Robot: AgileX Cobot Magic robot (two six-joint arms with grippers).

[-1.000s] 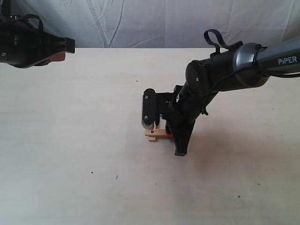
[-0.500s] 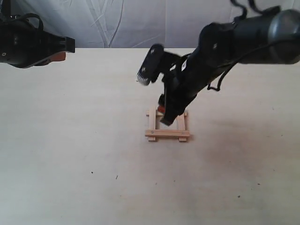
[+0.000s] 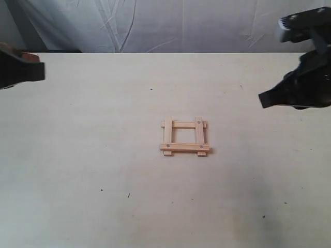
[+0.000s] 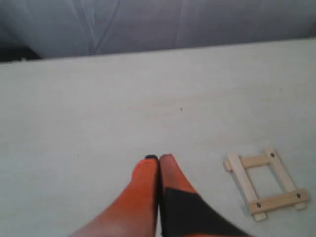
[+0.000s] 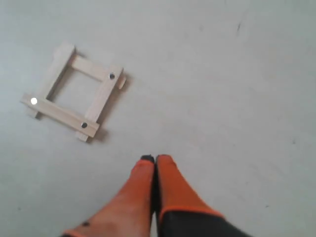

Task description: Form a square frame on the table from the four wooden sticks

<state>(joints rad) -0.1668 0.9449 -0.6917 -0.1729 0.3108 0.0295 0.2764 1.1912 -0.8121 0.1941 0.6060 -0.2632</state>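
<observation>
Four pale wooden sticks lie as a small square frame (image 3: 184, 136) in the middle of the table (image 3: 93, 155), corners overlapping, ends sticking out a little. The frame also shows in the left wrist view (image 4: 265, 183) and the right wrist view (image 5: 74, 98), with dark dots near the corners. My left gripper (image 4: 158, 158) is shut with nothing in it, held well clear of the frame at the far left of the exterior view (image 3: 20, 70). My right gripper (image 5: 154, 159) is shut and empty too, pulled back high at the right edge (image 3: 297, 93).
A grey cloth backdrop (image 3: 170, 26) hangs behind the table's far edge. A few tiny dark specks (image 3: 129, 195) dot the tabletop in front of the frame.
The right arm has lifted off the frame and swung back to the right edge, leaving the finished square uncovered. The left arm has drawn back to the left.
</observation>
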